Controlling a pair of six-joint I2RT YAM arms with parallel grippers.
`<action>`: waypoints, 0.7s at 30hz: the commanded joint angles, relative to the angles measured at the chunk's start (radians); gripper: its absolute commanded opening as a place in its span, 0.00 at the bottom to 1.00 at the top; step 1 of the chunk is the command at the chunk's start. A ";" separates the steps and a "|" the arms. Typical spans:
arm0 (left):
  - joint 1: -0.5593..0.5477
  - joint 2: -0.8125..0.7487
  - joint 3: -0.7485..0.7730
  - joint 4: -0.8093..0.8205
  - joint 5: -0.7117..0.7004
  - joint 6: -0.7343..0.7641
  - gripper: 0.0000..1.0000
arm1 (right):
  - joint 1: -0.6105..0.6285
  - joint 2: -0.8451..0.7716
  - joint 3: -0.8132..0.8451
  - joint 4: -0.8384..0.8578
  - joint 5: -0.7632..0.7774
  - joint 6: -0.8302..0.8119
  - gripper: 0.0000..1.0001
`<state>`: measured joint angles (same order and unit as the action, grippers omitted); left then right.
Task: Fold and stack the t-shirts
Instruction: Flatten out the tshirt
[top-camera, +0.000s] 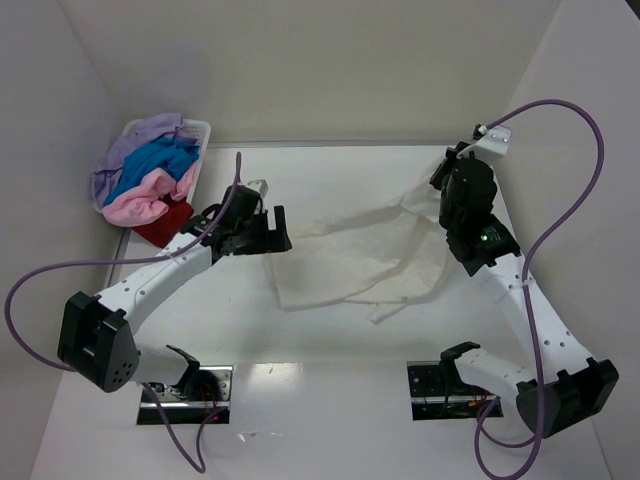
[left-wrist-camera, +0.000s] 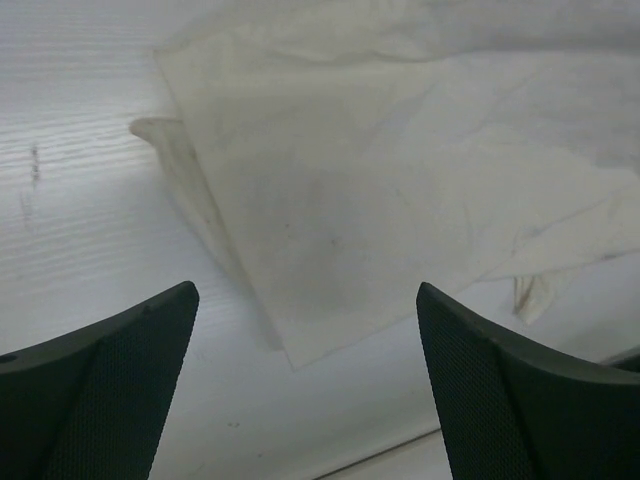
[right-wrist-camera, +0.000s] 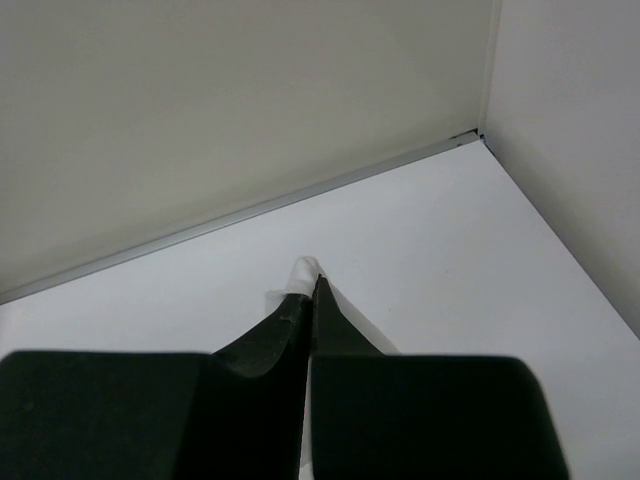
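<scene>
- Top external view shows you the cream-white t-shirt (top-camera: 350, 262) lying loosely spread on the bench (top-camera: 330, 400), about midway between the two arms.
- Its long axis runs on a slant, from the near-left corner up toward the far right, where the cloth narrows and lifts off the bench.
- Your right hand (top-camera: 442, 195) is at that raised far-right end. In the right wrist view its fingers (right-wrist-camera: 312, 285) are pressed together with a small tip of white cloth pinched between them, so it is holding the shirt.
- Your left hand (top-camera: 268, 232) sits just beside the shirt's left edge. In the left wrist view (left-wrist-camera: 305, 292) its fingers stand wide apart with nothing between them, and the shirt (left-wrist-camera: 400, 170) lies flat below with one corner pointing toward the camera.
- At the far-left corner you have the white basket (top-camera: 203, 128) heaped with a lilac shirt (top-camera: 140, 140), a bright blue shirt (top-camera: 160, 165) and a pale pink shirt (top-camera: 145, 200), with a red shirt (top-camera: 165, 225) at its near end.
</scene>
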<state>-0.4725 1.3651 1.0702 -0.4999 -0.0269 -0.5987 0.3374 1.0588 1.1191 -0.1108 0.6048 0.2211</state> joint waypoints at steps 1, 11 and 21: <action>-0.038 -0.079 -0.047 0.038 0.142 0.007 0.97 | -0.005 0.007 -0.007 0.095 0.004 0.021 0.00; -0.106 -0.195 -0.273 0.070 0.252 -0.090 0.92 | -0.005 0.044 -0.016 0.125 0.004 0.030 0.00; -0.196 0.047 -0.227 0.081 0.156 -0.064 0.86 | -0.005 0.044 -0.016 0.125 0.004 0.021 0.00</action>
<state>-0.6506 1.3697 0.8040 -0.4339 0.1635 -0.6601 0.3374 1.1046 1.0973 -0.0628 0.5896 0.2310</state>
